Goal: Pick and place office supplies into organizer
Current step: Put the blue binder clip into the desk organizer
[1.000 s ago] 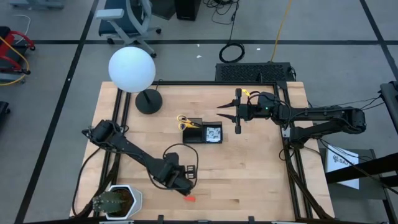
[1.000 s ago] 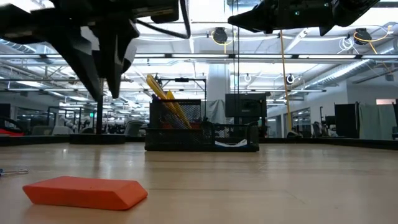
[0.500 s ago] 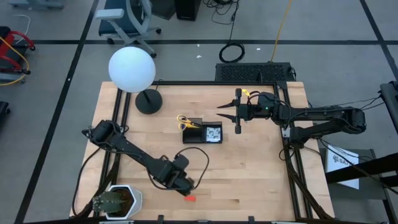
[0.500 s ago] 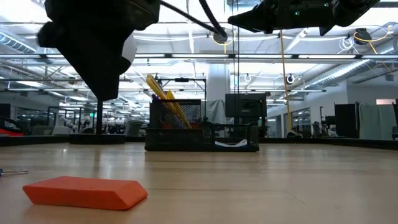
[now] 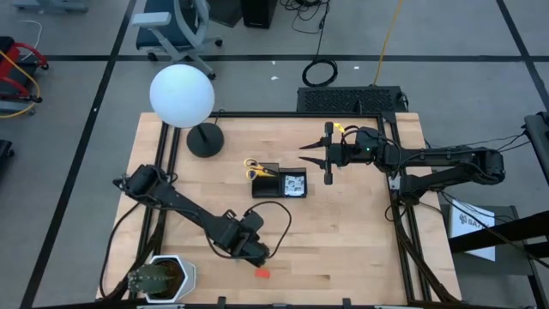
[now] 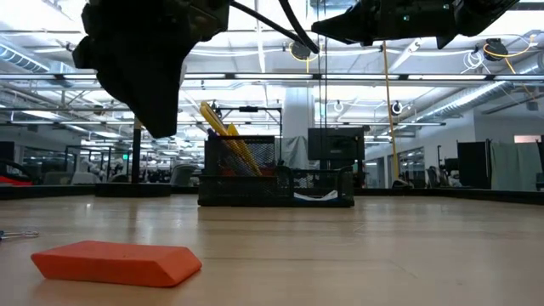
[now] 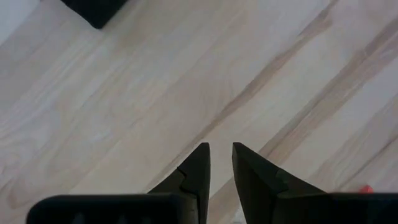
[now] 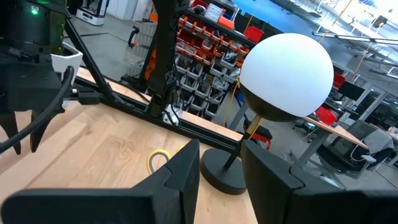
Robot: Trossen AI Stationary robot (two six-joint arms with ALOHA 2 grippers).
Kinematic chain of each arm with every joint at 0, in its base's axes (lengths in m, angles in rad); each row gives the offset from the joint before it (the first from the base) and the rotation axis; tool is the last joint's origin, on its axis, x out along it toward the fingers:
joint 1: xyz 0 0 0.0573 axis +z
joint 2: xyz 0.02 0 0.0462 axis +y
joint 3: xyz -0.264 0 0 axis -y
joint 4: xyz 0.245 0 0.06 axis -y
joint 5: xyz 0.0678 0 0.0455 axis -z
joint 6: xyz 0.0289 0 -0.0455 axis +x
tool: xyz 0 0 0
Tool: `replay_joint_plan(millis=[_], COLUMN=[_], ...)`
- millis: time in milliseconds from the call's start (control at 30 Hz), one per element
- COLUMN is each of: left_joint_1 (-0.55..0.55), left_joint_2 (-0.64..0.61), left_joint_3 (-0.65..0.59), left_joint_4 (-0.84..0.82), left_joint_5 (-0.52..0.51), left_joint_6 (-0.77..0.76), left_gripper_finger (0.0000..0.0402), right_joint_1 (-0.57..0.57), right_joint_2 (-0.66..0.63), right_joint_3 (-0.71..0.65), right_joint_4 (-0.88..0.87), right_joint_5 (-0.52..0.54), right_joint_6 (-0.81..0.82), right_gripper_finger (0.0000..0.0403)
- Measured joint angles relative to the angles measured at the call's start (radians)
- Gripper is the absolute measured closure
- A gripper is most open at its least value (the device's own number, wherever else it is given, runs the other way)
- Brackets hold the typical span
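– Two hands marked; position and state of each?
– Left hand [image 5: 257, 251]: low over the near part of the table [image 5: 343, 240], well short of the organizer. Fingers [image 7: 198, 163] narrowly apart in the left wrist view, bare wood in the gap, nothing held. Right hand [image 5: 307, 157]: raised above the far right part of the table, pointing towards the organizer and well apart from it. Fingers [image 8: 186, 163] apart in the right wrist view, nothing between them.

– Location of the small red eraser [image 5: 262, 274]?
– Flat on the table near its front edge, just beside the left hand and not touching it. Seen large in the low view's foreground [image 6: 117, 261]; only a red corner at the edge of the left wrist view [image 7: 367, 188].

– Organizer [image 5: 279, 184] and contents?
– Black tray near the table's middle, between the two hands. Yellow-handled scissors [image 5: 255, 167] in its left compartment, handles sticking out over the rim. Pale contents in the right compartment, too small to identify. From the low view, a dark mesh wall [image 6: 276, 174] with yellow parts rising above it.

– Other items?
– Lamp with white globe [image 5: 182, 96] on a round black base [image 5: 205, 140], at the far left of the table; also in the right wrist view [image 8: 286, 74].
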Motion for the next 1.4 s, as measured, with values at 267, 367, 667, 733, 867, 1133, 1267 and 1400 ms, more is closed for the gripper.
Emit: replay_joint_plan(millis=[267, 367, 667, 733, 867, 1133, 1267, 1400], left_joint_1=[0.006, -0.016, -0.066, -0.075, -0.097, -0.127, -0.156, -0.179], left_joint_2=[0.000, 0.000, 0.000, 0.000, 0.000, 0.000, 0.000, 0.000], left_joint_3=[0.000, 0.000, 0.000, 0.000, 0.000, 0.000, 0.000, 0.000], left_joint_4=[-0.007, -0.007, -0.008, -0.008, -0.006, -0.006, -0.005, -0.005], left_joint_5=[0.067, 0.093, 0.141, 0.148, 0.188, 0.253, 0.264, 0.267], left_joint_6=[0.109, 0.114, 0.194, 0.155, 0.023, -0.114, -0.141, -0.162], left_gripper_finger=[0.0330, 0.0330, 0.0330, 0.0330, 0.0330, 0.0330, 0.0329, 0.0329], right_joint_1=[0.000, 0.000, 0.000, 0.000, 0.000, 0.000, 0.000, 0.000], right_joint_2=[0.000, 0.000, 0.000, 0.000, 0.000, 0.000, 0.000, 0.000], right_joint_3=[0.000, 0.000, 0.000, 0.000, 0.000, 0.000, 0.000, 0.000], right_joint_4=[0.000, 0.000, 0.000, 0.000, 0.000, 0.000, 0.000, 0.000], right_joint_5=[0.000, 0.000, 0.000, 0.000, 0.000, 0.000, 0.000, 0.000], right_joint_6=[0.000, 0.000, 0.000, 0.000, 0.000, 0.000, 0.000, 0.000], right_gripper_finger=[0.0293, 0.0293, 0.0293, 0.0293, 0.0293, 0.0293, 0.0293, 0.0293])
